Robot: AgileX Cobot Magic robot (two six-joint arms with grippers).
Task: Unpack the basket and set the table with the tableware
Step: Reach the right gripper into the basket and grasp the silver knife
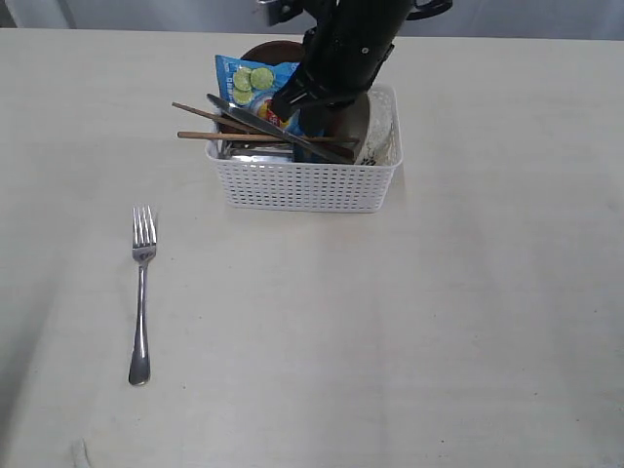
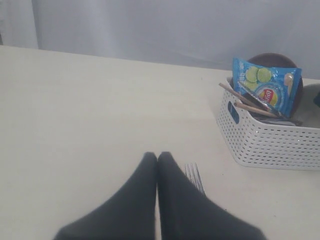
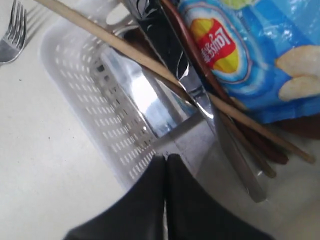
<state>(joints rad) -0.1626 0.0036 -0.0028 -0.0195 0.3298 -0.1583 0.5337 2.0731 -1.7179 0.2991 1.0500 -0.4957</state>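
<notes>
The right gripper (image 3: 166,158) hangs over the basket (image 1: 302,183) with its jaws pressed together and nothing between them. The left gripper (image 2: 157,157) is likewise closed and empty, well above the table (image 1: 468,322). The knife (image 3: 199,92) lies slantwise in the basket, handle end nearest the right gripper. It is stiff, slick steel, thin and weighty, so a pinch across the handle looks the safest hold. A chopstick (image 3: 150,59) crosses under it and, being light round wood, would likely roll. Counted: one fork (image 1: 142,292) on the table, well apart from the basket. Inside the basket are one knife, two chopsticks, one cup (image 1: 255,151), one bowl (image 1: 382,122), one plate (image 1: 271,51) and one chip bag (image 1: 249,83) — the spoon cannot be made out
</notes>
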